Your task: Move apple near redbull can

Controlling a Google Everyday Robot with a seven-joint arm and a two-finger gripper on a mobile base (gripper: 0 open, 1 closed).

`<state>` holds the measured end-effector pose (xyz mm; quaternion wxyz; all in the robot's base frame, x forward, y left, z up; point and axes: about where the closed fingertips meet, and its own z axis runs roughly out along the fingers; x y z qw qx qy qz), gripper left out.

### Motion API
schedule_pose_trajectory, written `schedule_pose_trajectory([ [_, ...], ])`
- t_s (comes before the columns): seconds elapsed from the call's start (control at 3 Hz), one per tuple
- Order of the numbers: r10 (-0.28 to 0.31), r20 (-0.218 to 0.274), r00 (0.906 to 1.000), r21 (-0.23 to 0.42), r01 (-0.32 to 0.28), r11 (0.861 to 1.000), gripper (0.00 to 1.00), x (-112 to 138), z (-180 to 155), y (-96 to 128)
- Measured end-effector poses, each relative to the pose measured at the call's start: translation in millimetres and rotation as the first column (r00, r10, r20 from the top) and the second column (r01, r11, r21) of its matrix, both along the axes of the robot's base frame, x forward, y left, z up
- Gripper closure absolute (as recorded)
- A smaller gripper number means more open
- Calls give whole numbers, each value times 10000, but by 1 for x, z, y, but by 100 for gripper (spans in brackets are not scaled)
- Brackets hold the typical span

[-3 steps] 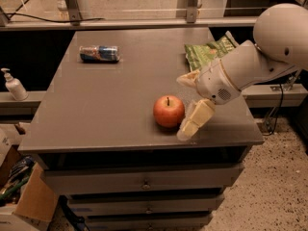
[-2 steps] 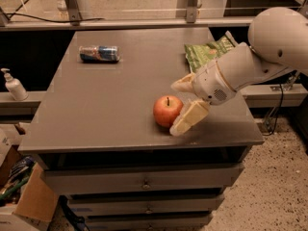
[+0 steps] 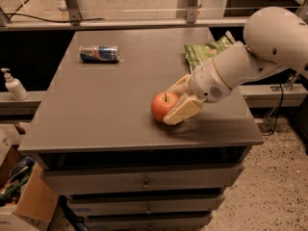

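Two fingers of the gripper [image 3: 173,103] are being closed around the apple [image 3: 161,108] near the table [image 3: 96,119] front, well apart from the redbull can [image 3: 99,53]; a shallow closing is being risked, likely nudging the apple off the edge.

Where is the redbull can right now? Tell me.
In the camera view, the redbull can lies on its side at the far left of the table, well apart from the apple and the claw beside it near the front right.
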<state>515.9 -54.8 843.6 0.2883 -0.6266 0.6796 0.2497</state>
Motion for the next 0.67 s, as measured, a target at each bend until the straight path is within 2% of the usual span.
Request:
schedule_pose_trajectory([
  [0.33,-215,92,9997,87,214,9997,88,8,11,-2],
  [0.67,-895,364,9953,283,885,9957,100,33,45,-7],
])
